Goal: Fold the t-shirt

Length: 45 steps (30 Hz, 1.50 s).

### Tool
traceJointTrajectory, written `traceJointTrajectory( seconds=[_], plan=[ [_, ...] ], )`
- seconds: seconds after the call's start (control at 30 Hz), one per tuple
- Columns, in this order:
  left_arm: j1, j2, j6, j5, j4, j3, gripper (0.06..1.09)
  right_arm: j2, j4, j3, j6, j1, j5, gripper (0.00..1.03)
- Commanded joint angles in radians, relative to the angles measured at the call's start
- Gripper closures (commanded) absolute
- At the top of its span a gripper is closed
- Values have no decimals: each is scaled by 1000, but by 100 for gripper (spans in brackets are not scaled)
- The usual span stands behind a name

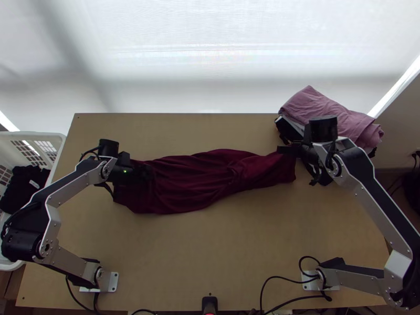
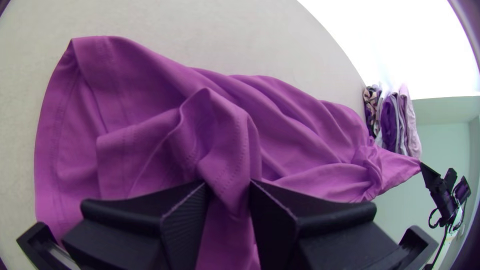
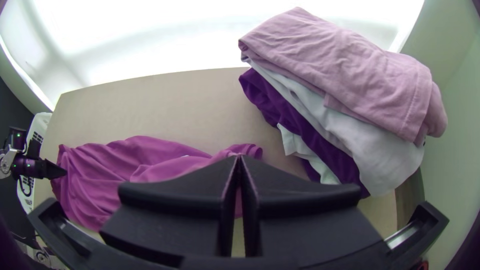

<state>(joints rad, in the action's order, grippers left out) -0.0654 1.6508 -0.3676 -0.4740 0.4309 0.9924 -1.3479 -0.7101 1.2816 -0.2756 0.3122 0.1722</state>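
the t-shirt (image 1: pixel 184 184) is lying bunched across the worktop (image 1: pixel 210 252); the right gripper (image 3: pixel 240 156) is pinching one end, the left gripper (image 2: pixel 227 184) is pinching a fold; good smoothing is requiring a firm pinch before pulling.

On the wooden table (image 1: pixel 210 252) — a bunched maroon t-shirt (image 1: pixel 189 181), a clothes stack (image 3: pixel 345 85).

No readable text, brand, number or sign. Small white tag (image 1: pixel 34 184) on dark cloth (image 1: pixel 19 196) in basket (image 1: pixel 59 137), left of left tool (image 1: pixel 146 172) in top view; any print too small to read.
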Motion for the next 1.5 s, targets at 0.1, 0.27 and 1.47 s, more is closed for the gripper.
traceJointTrajectory(
  seconds=[0.1,0.27,1.47],
  plan=[
    [52,-123,-31,3,83,123,69,16,46,25,1,-38,15,100],
    [75,-217,-36,34,146,249,70,15,92,51,6,-53,21,100],
    [4,-117,24,95,101,-40,59,44,87,58,16,-38,29,100]
  ],
)
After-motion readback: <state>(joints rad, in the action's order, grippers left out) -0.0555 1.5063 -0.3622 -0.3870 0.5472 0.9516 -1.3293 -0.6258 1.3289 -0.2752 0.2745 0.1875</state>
